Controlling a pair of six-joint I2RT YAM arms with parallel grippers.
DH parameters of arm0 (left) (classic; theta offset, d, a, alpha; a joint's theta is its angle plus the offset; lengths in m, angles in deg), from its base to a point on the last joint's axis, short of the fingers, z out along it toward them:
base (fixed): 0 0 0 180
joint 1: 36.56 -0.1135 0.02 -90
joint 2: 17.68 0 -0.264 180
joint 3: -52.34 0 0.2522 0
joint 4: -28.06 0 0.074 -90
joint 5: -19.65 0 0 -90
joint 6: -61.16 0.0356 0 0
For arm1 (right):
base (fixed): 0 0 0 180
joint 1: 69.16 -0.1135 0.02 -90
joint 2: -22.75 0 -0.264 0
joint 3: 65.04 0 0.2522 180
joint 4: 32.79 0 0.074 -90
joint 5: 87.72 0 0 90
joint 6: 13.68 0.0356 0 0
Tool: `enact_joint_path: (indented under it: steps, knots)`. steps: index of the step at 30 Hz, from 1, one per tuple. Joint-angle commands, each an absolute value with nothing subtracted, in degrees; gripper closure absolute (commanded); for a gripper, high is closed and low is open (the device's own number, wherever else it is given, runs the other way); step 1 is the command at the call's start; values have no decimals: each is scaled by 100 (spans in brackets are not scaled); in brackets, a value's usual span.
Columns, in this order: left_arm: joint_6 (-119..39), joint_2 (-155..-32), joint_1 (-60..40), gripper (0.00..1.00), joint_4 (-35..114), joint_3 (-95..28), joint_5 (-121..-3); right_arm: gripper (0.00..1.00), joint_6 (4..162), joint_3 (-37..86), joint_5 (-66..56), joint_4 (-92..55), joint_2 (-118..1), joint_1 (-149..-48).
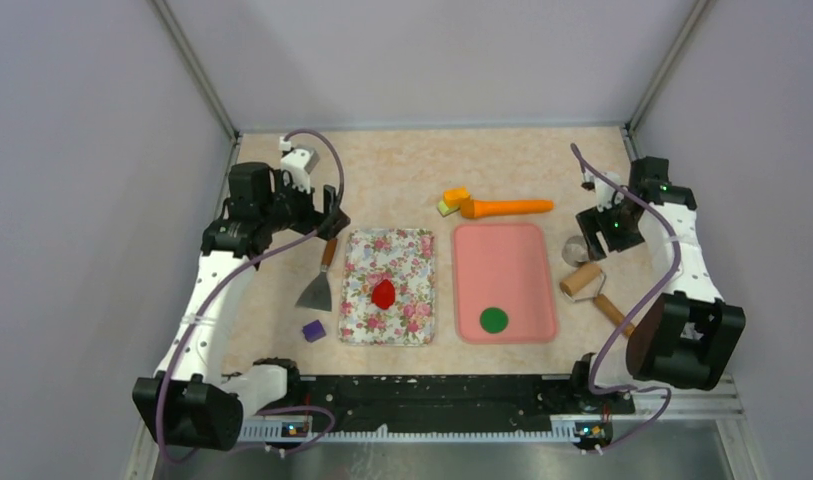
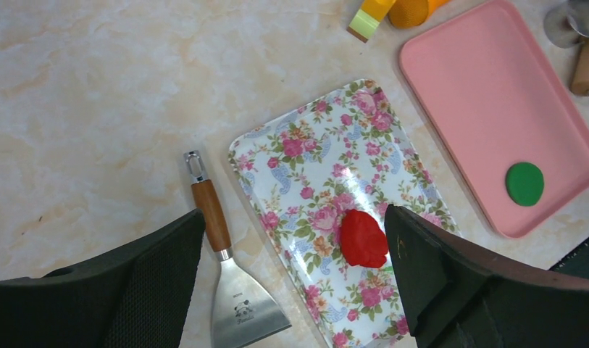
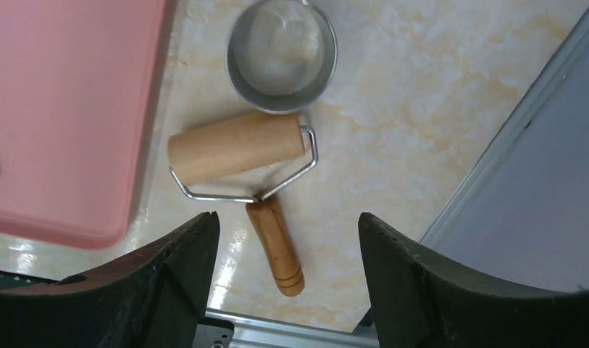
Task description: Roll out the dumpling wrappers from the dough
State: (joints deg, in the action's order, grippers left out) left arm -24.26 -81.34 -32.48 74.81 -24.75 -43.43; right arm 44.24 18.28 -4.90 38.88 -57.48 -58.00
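A lump of red dough (image 1: 383,293) (image 2: 363,238) lies in the middle of the floral tray (image 1: 354,262) (image 2: 313,145). One flat green dumpling wrapper (image 1: 494,320) (image 2: 525,183) rests at the near end of the pink tray (image 1: 502,265) (image 2: 487,109). A wooden roller (image 1: 581,281) (image 3: 237,147) lies on the table right of the pink tray, beside a metal ring cutter (image 1: 575,249) (image 3: 282,54). My left gripper (image 1: 329,224) (image 2: 293,214) hangs open above the floral tray's far left corner, holding nothing. Above the cutter and roller, my right gripper (image 1: 595,228) (image 3: 287,217) is open and empty.
A steel scraper (image 1: 316,290) (image 2: 240,304) with a wooden handle lies left of the floral tray, and a purple block (image 1: 313,329) sits near it. A toy carrot (image 1: 507,208) lies behind the trays. Walls close in the table on three sides.
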Motion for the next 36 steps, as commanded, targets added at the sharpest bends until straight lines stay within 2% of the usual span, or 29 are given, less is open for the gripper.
enact_joint_path:
  steps: [1, 7, 13, 22, 33, 36]
  knots:
    - [-2553, -8214, -3042, 4, 7110, -2547, -3964, 29, 3251, 1250, -256, 3840, -5333, -5348]
    - [-1974, -8446, -2611, 4, 7486, -2846, -4184, 32, 2353, 248, -125, 3558, -4797, -4885]
    - [-1887, -8587, -2321, 4, 7675, -3031, -4185, 47, 2466, 26, -328, 3483, -4759, -4840]
    - [-1776, -8781, -2112, 4, 7940, -3404, -4236, 48, 2169, -461, -651, 3346, -4683, -4811]
    - [-1750, -9097, -1917, 4, 8192, -3940, -4372, 53, 2153, -1577, -347, 2170, -4756, -4800]
    - [-1658, -9154, -1877, 3, 8295, -4027, -4436, 60, 2113, -1750, -361, 2028, -4811, -4799]
